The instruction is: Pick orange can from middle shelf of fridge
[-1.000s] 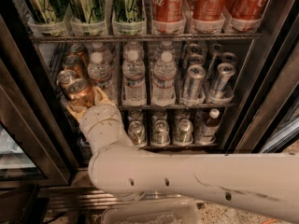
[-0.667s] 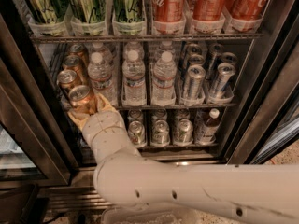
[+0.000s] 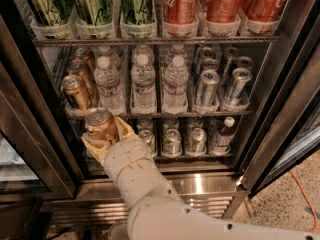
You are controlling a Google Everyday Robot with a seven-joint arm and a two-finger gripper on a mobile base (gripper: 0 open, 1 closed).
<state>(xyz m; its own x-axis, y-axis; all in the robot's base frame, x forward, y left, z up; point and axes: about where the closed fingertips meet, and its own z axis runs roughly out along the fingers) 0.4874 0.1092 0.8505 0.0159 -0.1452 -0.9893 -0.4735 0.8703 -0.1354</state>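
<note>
My gripper (image 3: 103, 136) is shut on an orange can (image 3: 100, 125) and holds it upright in front of the fridge (image 3: 210, 184), just below and outside the left end of the middle shelf (image 3: 200, 114). The can is copper-orange with a silver lid. Three more orange cans (image 3: 76, 90) stand in the left lane of that shelf, next to water bottles (image 3: 143, 81). My white arm (image 3: 150, 199) reaches up from the bottom of the view.
Tall green cans (image 3: 95, 4) and red Coca-Cola cans (image 3: 180, 4) fill the rack above. Slim silver cans (image 3: 206, 88) stand right of the bottles. Small cans (image 3: 171, 141) sit on the rack below. The door frame (image 3: 35, 149) is close on the left, the open door (image 3: 285, 124) on the right.
My gripper has drawn back and down out of the middle shelf with the orange can in it. The arm has pulled toward the camera.
</note>
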